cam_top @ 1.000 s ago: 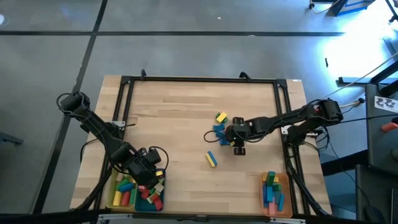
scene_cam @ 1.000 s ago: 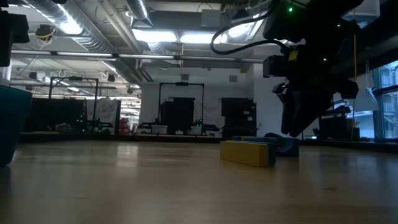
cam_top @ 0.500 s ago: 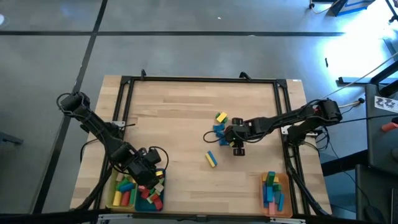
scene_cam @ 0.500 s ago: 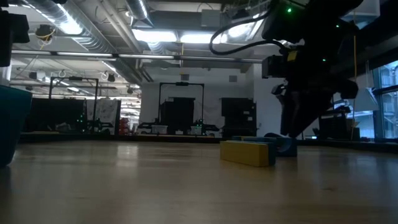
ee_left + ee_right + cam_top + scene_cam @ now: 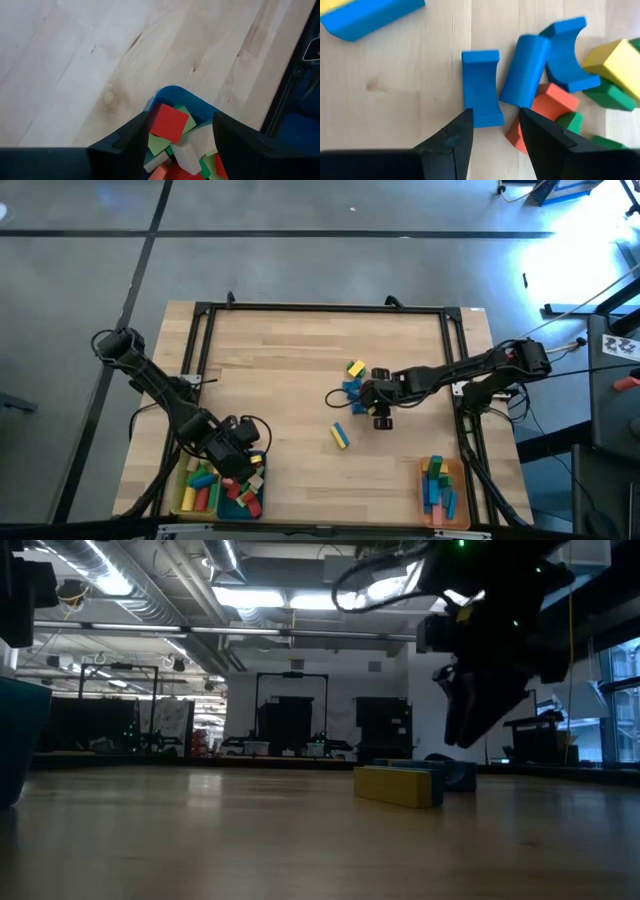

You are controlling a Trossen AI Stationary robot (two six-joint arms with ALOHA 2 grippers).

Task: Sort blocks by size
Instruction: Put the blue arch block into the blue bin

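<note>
The right claw [image 5: 492, 135], half open and empty, hovers over a blue arch block [image 5: 481, 87]; it looks light and rigid, best pinched across its flat sides. The left claw [image 5: 181, 135] gapes over the sorted blocks [image 5: 170, 122] at seven o'clock.

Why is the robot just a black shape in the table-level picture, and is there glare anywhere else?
Low view: bright ceiling lights behind leave the right gripper a backlit silhouette. High view: bluish-white glare washes the floor at upper right. Right wrist view: the blocks are evenly lit.

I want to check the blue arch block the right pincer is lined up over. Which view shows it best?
The right wrist view: the blue arch block lies flat and unobstructed. The high view shows only a small blue cluster beside the right pincer; the low and left wrist views do not show it clearly.
</note>
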